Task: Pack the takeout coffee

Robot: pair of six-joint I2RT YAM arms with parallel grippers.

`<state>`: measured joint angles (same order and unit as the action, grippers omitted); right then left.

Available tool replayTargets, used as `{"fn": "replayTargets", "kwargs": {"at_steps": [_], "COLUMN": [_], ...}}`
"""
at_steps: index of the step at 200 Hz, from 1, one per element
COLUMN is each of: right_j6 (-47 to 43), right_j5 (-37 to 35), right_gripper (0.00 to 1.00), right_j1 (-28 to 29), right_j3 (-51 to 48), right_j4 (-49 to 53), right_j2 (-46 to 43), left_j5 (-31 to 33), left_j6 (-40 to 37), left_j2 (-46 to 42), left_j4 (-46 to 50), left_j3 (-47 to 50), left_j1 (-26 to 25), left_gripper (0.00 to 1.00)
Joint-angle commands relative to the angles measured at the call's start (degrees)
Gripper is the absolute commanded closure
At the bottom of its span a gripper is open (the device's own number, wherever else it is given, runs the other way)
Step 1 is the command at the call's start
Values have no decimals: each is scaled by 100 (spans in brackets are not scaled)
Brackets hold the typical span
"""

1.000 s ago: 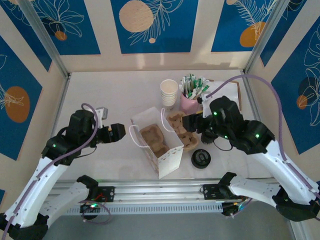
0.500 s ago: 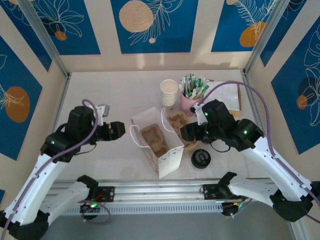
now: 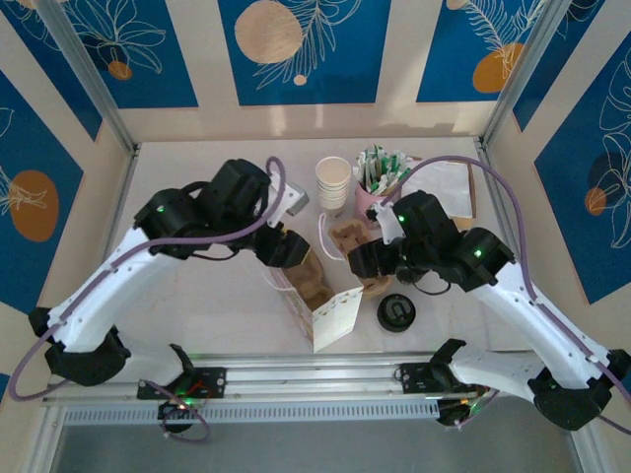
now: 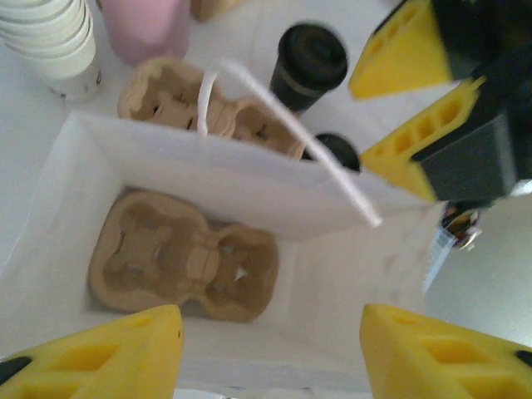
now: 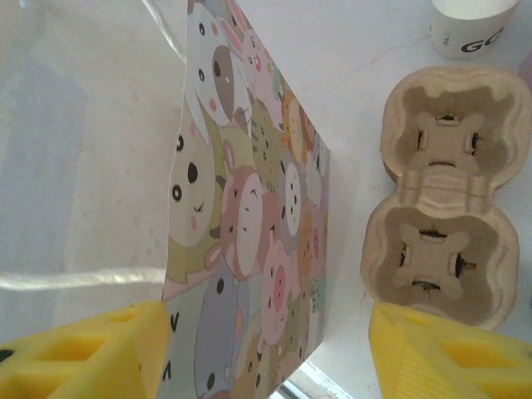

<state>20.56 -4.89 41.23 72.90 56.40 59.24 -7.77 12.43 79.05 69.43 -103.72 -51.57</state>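
Observation:
The takeout coffee, a black lidded cup (image 3: pixel 396 313) (image 4: pixel 309 62), stands on the table right of the white paper bag (image 3: pixel 330 313) (image 4: pixel 249 183). The bag stands open, a brown pulp cup carrier (image 3: pixel 308 281) (image 4: pixel 183 253) lying on its bottom. A second carrier (image 3: pixel 352 239) (image 4: pixel 208 112) (image 5: pixel 449 224) lies outside, against the bag's far right side. My left gripper (image 3: pixel 286 246) (image 4: pixel 270 357) hovers open over the bag's mouth. My right gripper (image 3: pixel 360 258) (image 5: pixel 266 357) is open too, with the bag's cartoon-printed side (image 5: pixel 249 249) between its fingers, untouched.
A stack of white paper cups (image 3: pixel 333 182) (image 4: pixel 50 37) (image 5: pixel 474 25) and a pink cup of sachets (image 3: pixel 375 192) stand behind the bag. Napkins (image 3: pixel 444 182) lie at the back right. The bag's white handle (image 4: pixel 291 133) arches across its opening.
My left arm has swung from the table's left side to over the bag, its jaws narrowing somewhat. My right gripper has shifted left, closer to the bag's side.

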Motion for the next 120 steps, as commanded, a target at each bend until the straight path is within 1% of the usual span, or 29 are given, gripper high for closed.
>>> {"fn": "replayTargets", "kwargs": {"at_steps": [1,8,14,26,48,78,120], "right_j6": [-178,-184,-191,-220,-320,-468,-657], "right_j5": [119,60,28,108,503,855,761], "right_gripper": [35,34,35,35,35,36,40], "right_j1": [-1,-24,-49,-102,-107,-84,-72], "right_j3": [254,317,364,470,722,829,856], "right_j4": [-90,-140,-204,-355,-481,-574,-365], "right_j2": [159,222,273,401,726,1067,1366], "left_j5": [416,443,429,424,476,504,531], "left_j6": [-344,-362,-380,-351,-331,-329,-368], "left_j2": [-28,8,38,91,138,205,330], "left_j4": [579,620,654,685,693,751,833], "left_j3": [-244,-264,-286,-316,-375,-477,-622], "left_j1": [-31,-30,-33,-29,-28,-28,-33], "left_gripper": [47,51,53,53,53,54,54]}}
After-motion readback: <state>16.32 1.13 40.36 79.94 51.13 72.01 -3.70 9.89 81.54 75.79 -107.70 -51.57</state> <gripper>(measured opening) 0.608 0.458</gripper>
